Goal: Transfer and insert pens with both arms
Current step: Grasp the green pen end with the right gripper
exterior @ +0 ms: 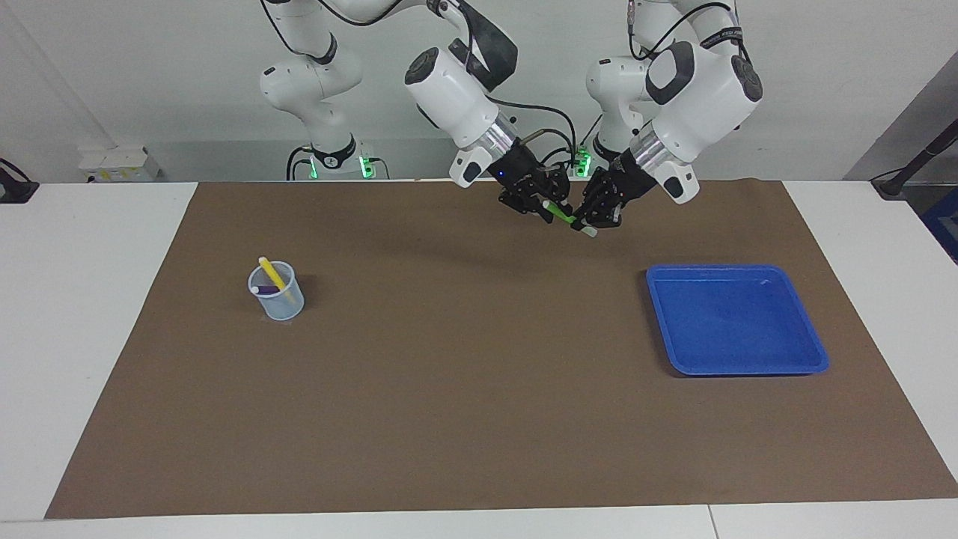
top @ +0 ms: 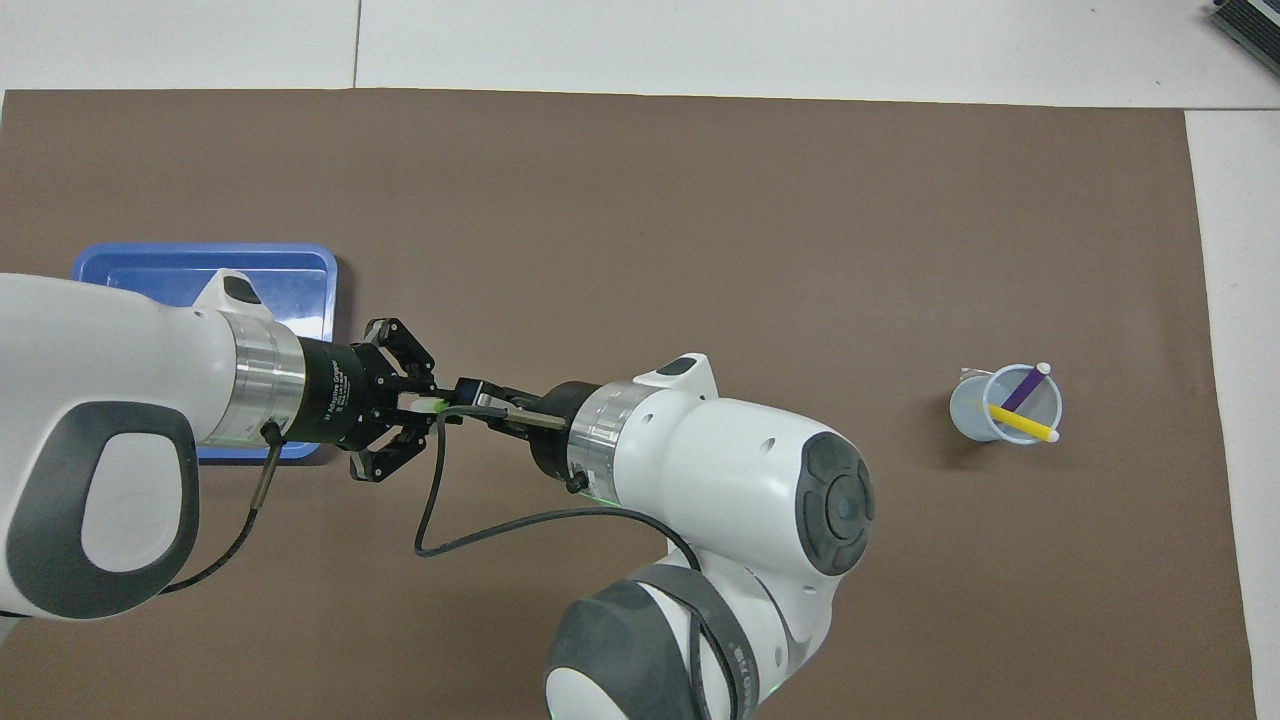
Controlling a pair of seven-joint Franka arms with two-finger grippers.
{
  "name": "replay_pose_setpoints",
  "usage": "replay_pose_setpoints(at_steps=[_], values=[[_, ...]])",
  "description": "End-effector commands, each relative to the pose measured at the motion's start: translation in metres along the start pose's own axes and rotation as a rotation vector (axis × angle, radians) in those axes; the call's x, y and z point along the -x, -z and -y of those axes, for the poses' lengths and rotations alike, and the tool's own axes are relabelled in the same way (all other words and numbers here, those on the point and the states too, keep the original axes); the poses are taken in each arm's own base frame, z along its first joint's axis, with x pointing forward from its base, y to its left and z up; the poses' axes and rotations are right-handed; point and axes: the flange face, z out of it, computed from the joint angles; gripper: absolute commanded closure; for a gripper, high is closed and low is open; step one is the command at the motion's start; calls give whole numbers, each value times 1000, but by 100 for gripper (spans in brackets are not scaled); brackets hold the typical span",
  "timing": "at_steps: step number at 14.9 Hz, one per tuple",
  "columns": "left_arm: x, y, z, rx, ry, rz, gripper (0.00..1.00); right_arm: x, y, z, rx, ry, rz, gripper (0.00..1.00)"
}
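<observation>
The green pen (exterior: 563,215) (top: 432,405) hangs in the air over the brown mat, between the two grippers. My left gripper (exterior: 587,222) (top: 415,405) is shut on it near its pale cap end. My right gripper (exterior: 548,205) (top: 468,392) faces it with its fingers still closing around the pen's other end. The yellow pen (exterior: 271,274) (top: 1020,423) and the purple pen (exterior: 263,289) (top: 1022,388) lean inside a clear cup (exterior: 277,299) (top: 1005,405) toward the right arm's end of the table.
A blue tray (exterior: 748,369) (top: 200,265) lies on the mat toward the left arm's end, with nothing in it. A brown mat (exterior: 479,389) covers most of the white table. The bases of my two white arms (exterior: 314,90) stand at the robots' edge.
</observation>
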Motion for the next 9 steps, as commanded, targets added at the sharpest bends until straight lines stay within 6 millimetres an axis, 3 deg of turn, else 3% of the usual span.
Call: replay_pose_setpoints(at_steps=[1, 2, 3, 7, 8, 9], values=[[-1, 5, 9, 20, 19, 9, 100, -3, 8, -4, 4, 4, 5, 83], [-2, 5, 9, 19, 23, 9, 100, -5, 8, -5, 4, 1, 4, 91], [-2, 5, 9, 19, 21, 9, 100, -4, 8, -4, 3, 2, 5, 93], [-1, 5, 9, 20, 10, 9, 100, -5, 8, -5, 4, 0, 4, 93], [0, 6, 8, 21, 1, 9, 76, -6, 8, -6, 4, -1, 3, 93], [0, 6, 8, 26, 1, 9, 4, -6, 8, -6, 5, -1, 4, 93]])
